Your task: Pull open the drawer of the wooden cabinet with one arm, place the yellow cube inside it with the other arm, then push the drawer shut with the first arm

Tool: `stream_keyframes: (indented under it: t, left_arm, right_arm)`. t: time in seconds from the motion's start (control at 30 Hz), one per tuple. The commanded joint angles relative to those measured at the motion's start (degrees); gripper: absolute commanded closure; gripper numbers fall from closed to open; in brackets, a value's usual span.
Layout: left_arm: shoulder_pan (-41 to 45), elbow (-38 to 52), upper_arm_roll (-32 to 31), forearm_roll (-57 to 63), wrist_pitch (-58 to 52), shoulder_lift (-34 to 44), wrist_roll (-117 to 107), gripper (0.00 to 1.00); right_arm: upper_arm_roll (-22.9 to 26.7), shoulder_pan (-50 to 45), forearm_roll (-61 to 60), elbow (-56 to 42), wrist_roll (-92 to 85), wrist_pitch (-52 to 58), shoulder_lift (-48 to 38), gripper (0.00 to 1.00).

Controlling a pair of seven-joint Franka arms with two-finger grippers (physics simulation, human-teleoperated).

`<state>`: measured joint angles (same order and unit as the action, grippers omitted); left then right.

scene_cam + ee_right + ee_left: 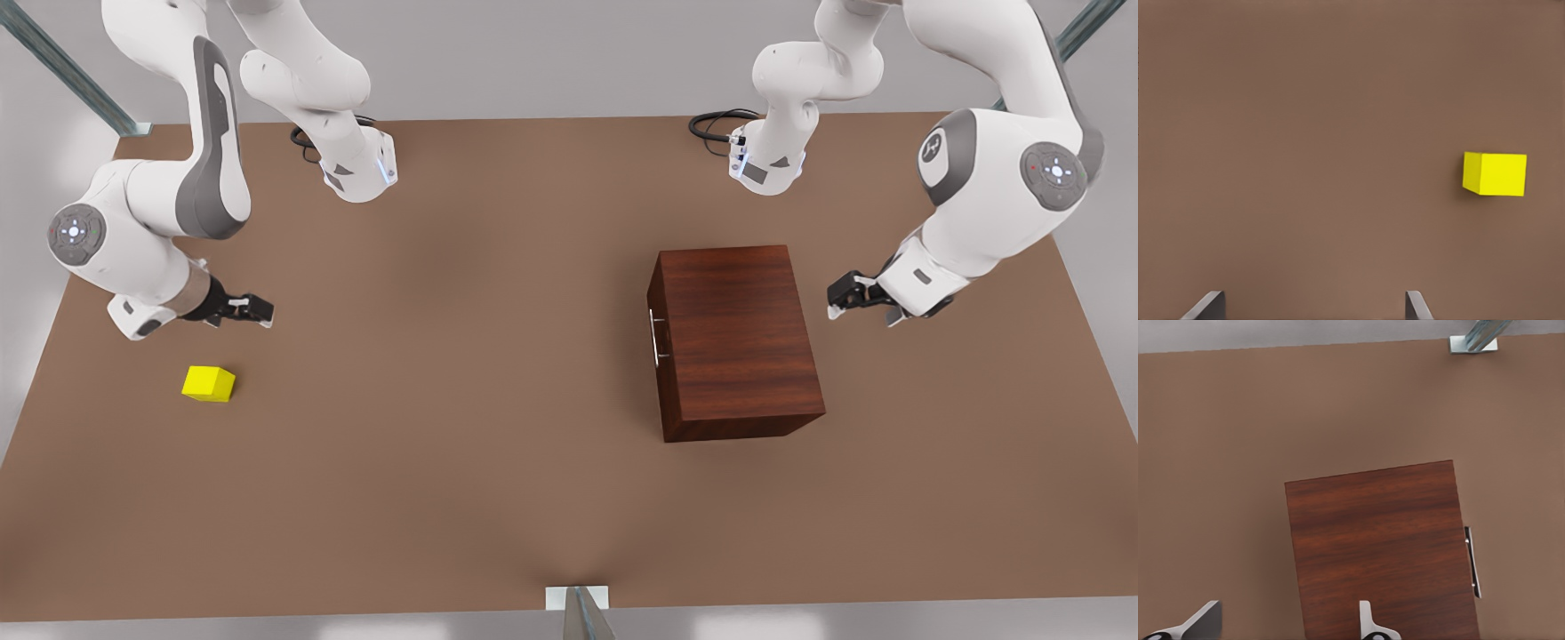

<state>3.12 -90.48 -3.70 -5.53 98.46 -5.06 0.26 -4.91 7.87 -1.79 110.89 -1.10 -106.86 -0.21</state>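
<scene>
Currently the drawer (657, 333) sits flush in the wooden cabinet (738, 342), which stands on the tabletop (462, 498) toward the front view's right; its silver bar handle (655, 336) faces the front view's left. The left claw (836, 296) hovers just beside the cabinet's opposite side, fingers (1368, 620) spread and empty. The right claw (258, 311) waits near the yellow cube (209, 383), fingers (1417, 307) spread — the cube rests on the tabletop, well apart from the cabinet.

Recommended procedure: route the left claw over the cabinet top, descend in front of the handle, align the fingers across the bar, close firmly, then pull straight — avoid skewing the cabinet.
</scene>
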Motion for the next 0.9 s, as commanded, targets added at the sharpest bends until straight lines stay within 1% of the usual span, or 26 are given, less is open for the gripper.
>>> stream_keyframes:
  t: [0.0, 0.1, 0.13, 0.17, 0.23, 0.27, 0.33, 0.4, 0.43, 0.5, 0.57, 0.67, 0.8, 0.83, 0.87]
  left_arm:
    - [-0.4, 0.0, -0.1, 0.1, 2.4, 0.0, 2.6, 0.00]
    - [0.5, 0.2, -0.2, -0.5, 1.8, 0.0, 2.8, 0.00]
    - [4.0, 0.0, -0.3, 0.7, 1.6, -0.9, 1.4, 0.00]
    - [11.3, 0.6, -0.3, 5.4, 1.2, -2.1, -8.2, 0.00]
    - [20.0, 0.6, -0.3, 6.9, 1.3, -3.6, -19.1, 0.00]
    - [23.4, 0.7, -0.3, 7.3, 1.3, -5.0, -23.0, 0.00]
    - [30.3, 1.0, -0.3, 9.2, 1.7, -7.8, -30.6, 0.00]
    - [35.0, 1.0, -0.3, 10.0, 2.4, -10.7, -37.6, 0.00]
    - [36.1, 0.7, -0.3, 11.9, 6.3, -12.8, -40.1, 0.00]
    - [36.0, 0.4, -0.2, 12.1, 9.3, -15.6, -43.4, 0.00]
    - [35.9, 0.4, -0.1, 12.1, 10.9, -17.7, -44.6, 0.00]
    - [36.6, 0.3, -0.1, 12.4, 12.4, -19.5, -47.1, 0.00]
    - [37.3, -0.1, -0.1, 17.7, 12.3, -21.5, -48.2, 0.00]
    - [37.7, -0.1, -0.1, 17.7, 12.4, -21.9, -49.0, 0.00]
    - [37.7, -0.1, -0.1, 18.0, 12.3, -22.0, -49.0, 0.00]
  right_arm:
    - [0.2, -0.2, 0.0, -0.1, 1.3, -5.2, 0.0, 0.00]
    - [0.0, -0.4, 2.0, -0.1, -1.2, -4.3, 0.3, 0.00]
    - [0.1, -0.4, 5.3, -0.1, -13.2, -4.1, 0.4, 0.00]
    - [0.0, -0.3, 5.6, -0.8, -27.2, -2.8, 0.6, 0.00]
    - [0.2, -0.1, 7.5, -4.3, -49.6, -2.7, 3.5, 0.00]
    - [0.3, 0.0, 8.2, -6.9, -53.7, -2.5, 5.0, 0.00]
    - [0.2, -0.2, 8.7, -7.7, -55.1, -2.7, 5.9, 0.00]
    - [-0.4, -0.4, 8.0, -8.3, -63.5, -3.6, 5.9, 0.00]
    - [-0.7, -0.8, 8.5, -8.0, -68.0, -7.8, 7.1, 0.00]
    - [-0.6, 0.2, 8.4, -7.7, -72.2, -13.3, 10.9, 0.00]
    - [-0.4, 1.6, 8.5, -7.8, -76.0, -13.6, 13.4, 0.00]
    - [-0.4, 4.0, 8.4, -7.4, -82.7, -18.1, 15.4, 0.00]
    - [-0.4, 5.3, 8.6, -5.3, -85.6, -22.1, 15.9, 0.00]
    - [-0.4, 6.1, 8.6, -2.2, -87.3, -26.7, 15.6, 0.00]
    - [-0.4, 6.5, 8.6, 0.1, -87.5, -29.1, 15.2, 0.00]
